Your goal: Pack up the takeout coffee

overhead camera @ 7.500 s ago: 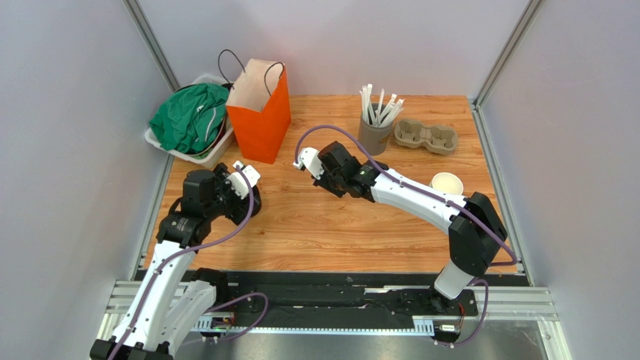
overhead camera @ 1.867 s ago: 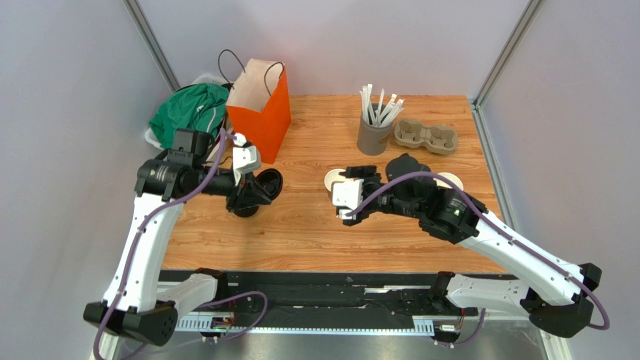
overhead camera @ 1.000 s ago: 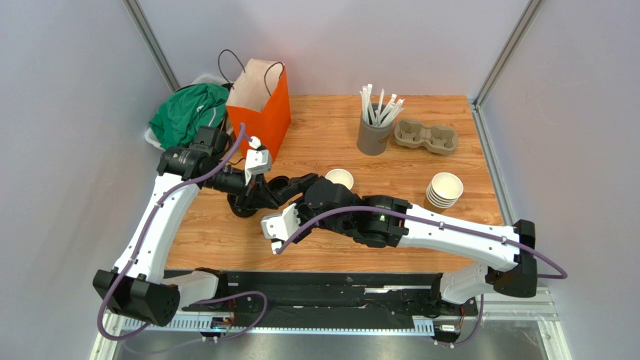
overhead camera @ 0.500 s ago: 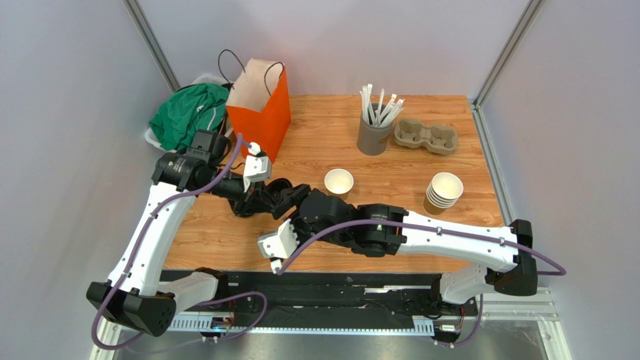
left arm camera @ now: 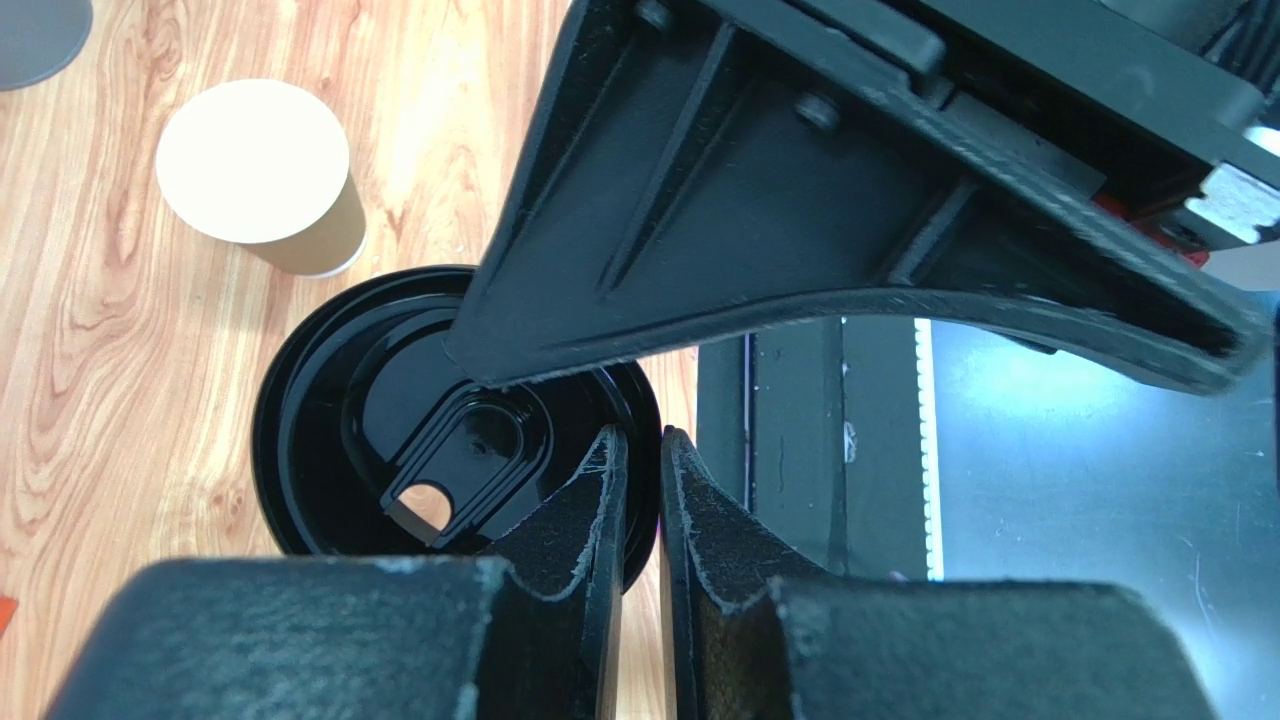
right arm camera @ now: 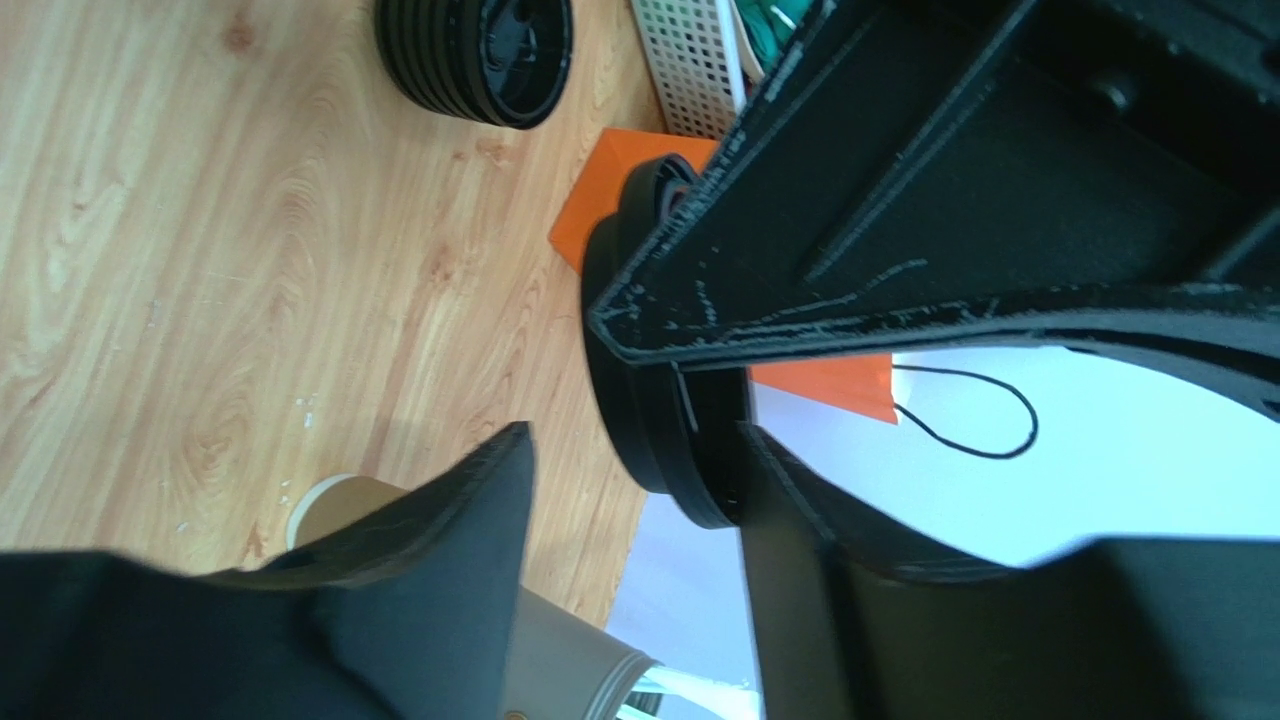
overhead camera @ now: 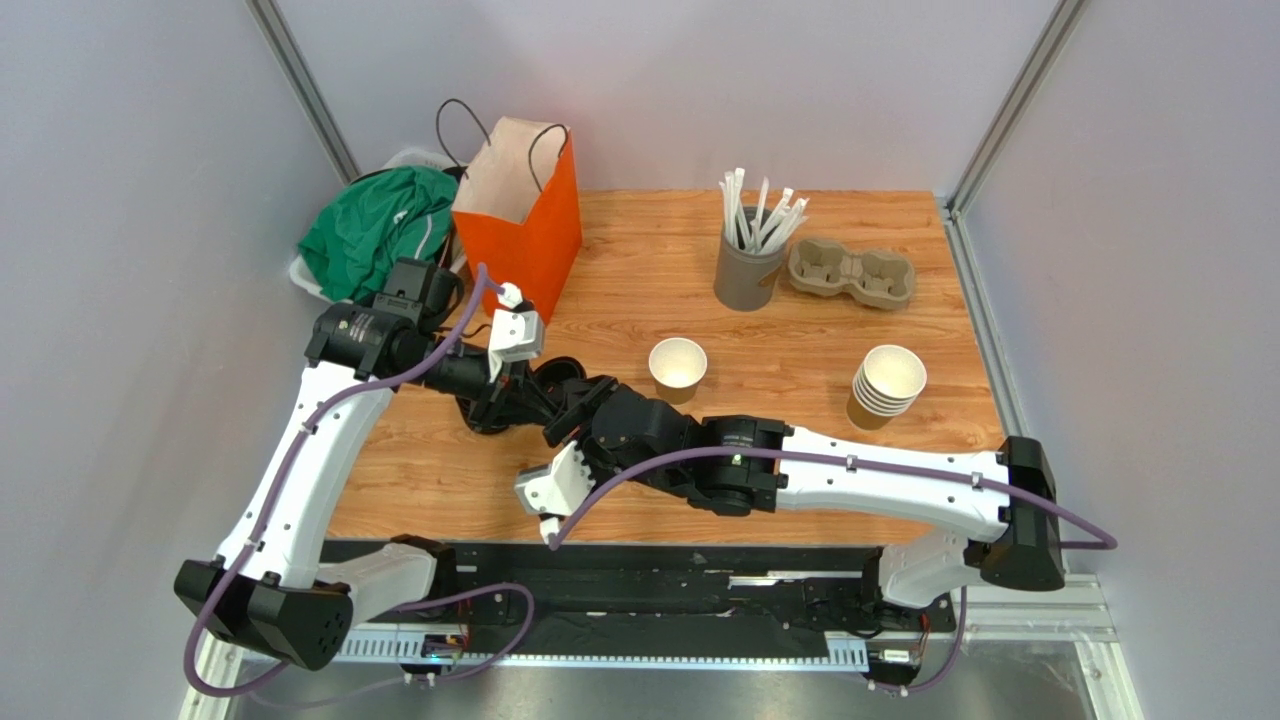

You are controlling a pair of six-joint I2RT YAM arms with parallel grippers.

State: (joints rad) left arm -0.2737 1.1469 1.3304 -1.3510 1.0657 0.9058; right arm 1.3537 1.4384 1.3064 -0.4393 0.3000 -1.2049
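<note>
The tan paper cup (overhead camera: pixel 678 362) stands upright, lidless, mid-table; it also shows in the left wrist view (left arm camera: pixel 263 173) and the right wrist view (right arm camera: pixel 323 507). My left gripper (overhead camera: pixel 526 393) (left arm camera: pixel 639 443) is shut on the rim of the round black lid (overhead camera: pixel 559 378) (left arm camera: pixel 346 435), holding it on edge above the table, left of the cup. My right gripper (overhead camera: pixel 579 398) (right arm camera: pixel 631 435) straddles the same lid (right arm camera: pixel 661 390). One finger touches the lid and the other stands a gap away. Each wrist view is largely blocked by the other gripper's fingers.
A stack of black lids (right arm camera: pixel 478 53) lies under the left gripper. An orange paper bag (overhead camera: pixel 522 225) and a bin of green cloth (overhead camera: pixel 376 233) stand back left. A grey cup of straws (overhead camera: pixel 747 270), a cardboard carrier (overhead camera: pixel 852 273) and stacked tan cups (overhead camera: pixel 887 383) are at right.
My right gripper has moved up and across towards the lid and its jaws have opened around it. The left gripper has closed on the lid and moved up and across.
</note>
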